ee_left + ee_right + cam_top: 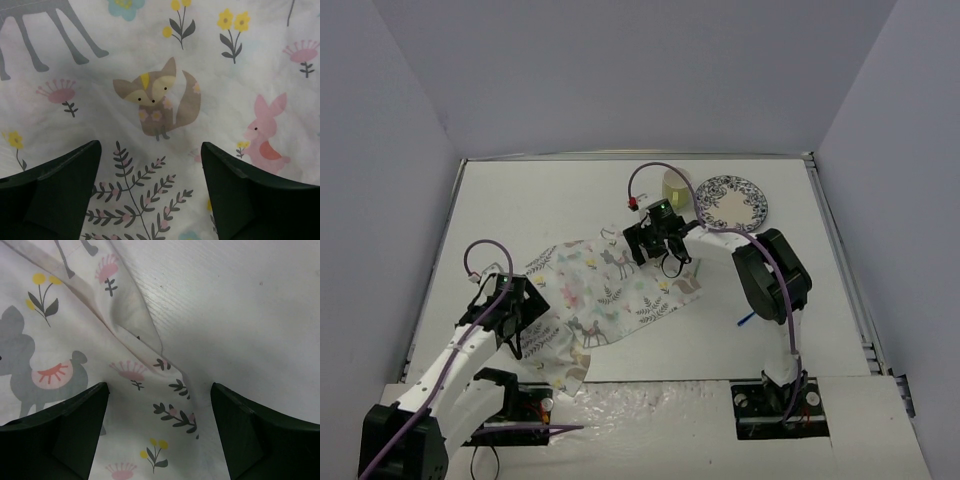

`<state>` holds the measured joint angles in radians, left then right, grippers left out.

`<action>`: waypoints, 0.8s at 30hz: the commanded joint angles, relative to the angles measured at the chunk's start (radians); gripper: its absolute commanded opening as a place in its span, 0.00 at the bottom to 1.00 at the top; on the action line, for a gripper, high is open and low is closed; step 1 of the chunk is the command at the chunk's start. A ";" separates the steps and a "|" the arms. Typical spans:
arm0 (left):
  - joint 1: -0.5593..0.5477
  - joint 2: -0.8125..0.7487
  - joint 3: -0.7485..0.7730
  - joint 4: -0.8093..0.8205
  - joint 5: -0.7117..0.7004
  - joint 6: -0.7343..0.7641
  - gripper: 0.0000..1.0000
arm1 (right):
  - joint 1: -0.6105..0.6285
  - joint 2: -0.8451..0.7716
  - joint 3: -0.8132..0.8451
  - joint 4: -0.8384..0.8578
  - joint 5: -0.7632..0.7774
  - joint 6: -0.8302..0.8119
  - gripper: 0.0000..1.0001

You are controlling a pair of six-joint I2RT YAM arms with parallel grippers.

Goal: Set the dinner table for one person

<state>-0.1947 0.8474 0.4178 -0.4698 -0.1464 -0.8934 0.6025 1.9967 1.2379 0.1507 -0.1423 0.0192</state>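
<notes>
The dinner table (520, 205) lies flat between the enclosure's pale walls, its far edge along the back wall and its near edge at the arm bases; the foreshortened top view does not show which side is longer. Across it a floral animal-print placemat (610, 285) lies rumpled, its long axis running from near left to far right. The left gripper (150, 170) is spread wide and empty over the cloth's near-left end, a printed fox between its fingers (60, 185). The right gripper (160, 410) is likewise wide open and holds nothing, poised over a folded-over edge at the cloth's far-right end, with bare tabletop to one side. Whether either gripper's tips touch the cloth cannot be told. A patterned plate (731, 201) and a yellowish cup (675, 187) stand side by side near the far edge
</notes>
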 commanded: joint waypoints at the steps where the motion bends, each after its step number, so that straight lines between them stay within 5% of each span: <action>1: 0.006 0.092 0.012 0.111 -0.031 -0.042 0.74 | -0.006 0.017 0.056 0.053 -0.084 -0.052 0.72; 9: 0.011 0.309 0.032 0.191 -0.025 -0.044 0.60 | -0.007 0.039 0.141 0.033 -0.109 -0.094 0.04; 20: 0.034 0.329 0.068 0.177 -0.028 -0.035 0.52 | 0.070 -0.245 0.200 0.090 0.150 -0.318 0.01; 24: 0.045 0.328 0.067 0.174 -0.026 -0.036 0.52 | 0.071 -0.231 0.162 0.081 0.237 -0.274 0.12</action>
<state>-0.1653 1.1530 0.4908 -0.2739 -0.1980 -0.9142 0.6616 1.8095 1.4192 0.1628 -0.0363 -0.2342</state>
